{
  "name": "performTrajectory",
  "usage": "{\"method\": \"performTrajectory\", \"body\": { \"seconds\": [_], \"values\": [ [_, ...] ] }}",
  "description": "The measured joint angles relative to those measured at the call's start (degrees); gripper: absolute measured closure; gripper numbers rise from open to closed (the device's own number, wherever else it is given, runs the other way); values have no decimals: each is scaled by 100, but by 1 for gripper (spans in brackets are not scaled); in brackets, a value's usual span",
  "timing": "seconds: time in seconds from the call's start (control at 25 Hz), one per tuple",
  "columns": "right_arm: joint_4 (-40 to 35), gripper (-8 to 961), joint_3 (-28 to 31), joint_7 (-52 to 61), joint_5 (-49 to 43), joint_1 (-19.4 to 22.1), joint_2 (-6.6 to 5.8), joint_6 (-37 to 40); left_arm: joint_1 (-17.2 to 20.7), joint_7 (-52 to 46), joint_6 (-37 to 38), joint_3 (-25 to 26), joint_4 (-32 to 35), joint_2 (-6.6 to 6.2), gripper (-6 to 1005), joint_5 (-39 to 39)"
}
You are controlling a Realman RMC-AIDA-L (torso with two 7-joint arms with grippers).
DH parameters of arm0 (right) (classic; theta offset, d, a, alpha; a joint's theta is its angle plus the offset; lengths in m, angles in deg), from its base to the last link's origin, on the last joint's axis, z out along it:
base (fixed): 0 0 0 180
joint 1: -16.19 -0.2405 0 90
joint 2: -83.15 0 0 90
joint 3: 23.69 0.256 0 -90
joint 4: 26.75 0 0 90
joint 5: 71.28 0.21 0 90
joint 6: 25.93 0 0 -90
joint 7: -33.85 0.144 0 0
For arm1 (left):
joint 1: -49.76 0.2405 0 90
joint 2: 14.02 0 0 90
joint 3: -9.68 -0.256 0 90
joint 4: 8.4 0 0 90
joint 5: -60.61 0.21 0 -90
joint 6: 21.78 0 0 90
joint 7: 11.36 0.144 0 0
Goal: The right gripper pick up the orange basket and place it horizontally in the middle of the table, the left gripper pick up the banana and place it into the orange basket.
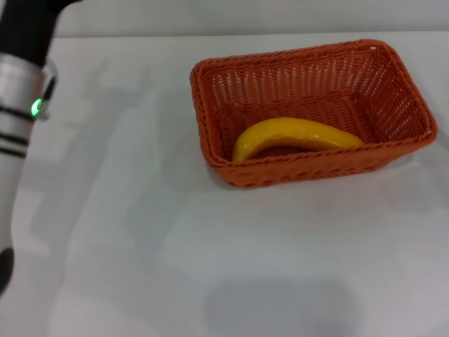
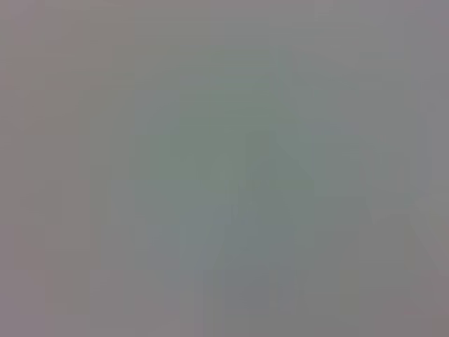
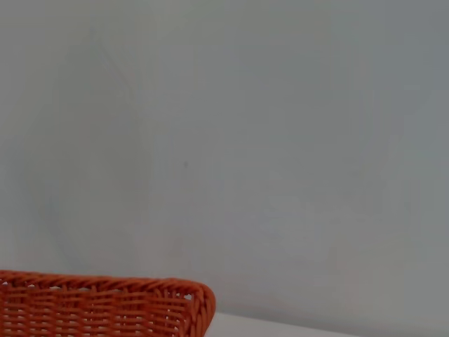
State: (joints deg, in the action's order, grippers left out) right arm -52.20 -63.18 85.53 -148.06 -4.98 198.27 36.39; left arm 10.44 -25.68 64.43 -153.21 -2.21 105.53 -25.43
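On the white worktop [image 1: 210,267] the banana [image 1: 298,136] lies inside the orange basket [image 1: 309,168]. The left arm [image 1: 21,91] hangs well aside, its gripper's state impossible to tell. Best retreat: clear of the rim.

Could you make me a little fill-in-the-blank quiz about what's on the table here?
1. The banana lies inside the ____ basket.
2. The orange basket stands on a plain ____ table.
3. The number of bananas in the basket is ____.
4. The arm at the head view's left edge has a small ____ light on its wrist.

Missing words: orange; white; one; green
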Motion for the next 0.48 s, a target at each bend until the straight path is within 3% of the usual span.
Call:
{"method": "performTrajectory", "body": {
  "seconds": [0.16,0.48],
  "values": [
    [19,113,5,-18,35,-23,0,-35,372,1435,-31,2,439,0,122,-838],
    [100,113,6,-99,264,-28,6,-101,1096,2354,-207,14,790,11,124,-1302]
  ]
}}
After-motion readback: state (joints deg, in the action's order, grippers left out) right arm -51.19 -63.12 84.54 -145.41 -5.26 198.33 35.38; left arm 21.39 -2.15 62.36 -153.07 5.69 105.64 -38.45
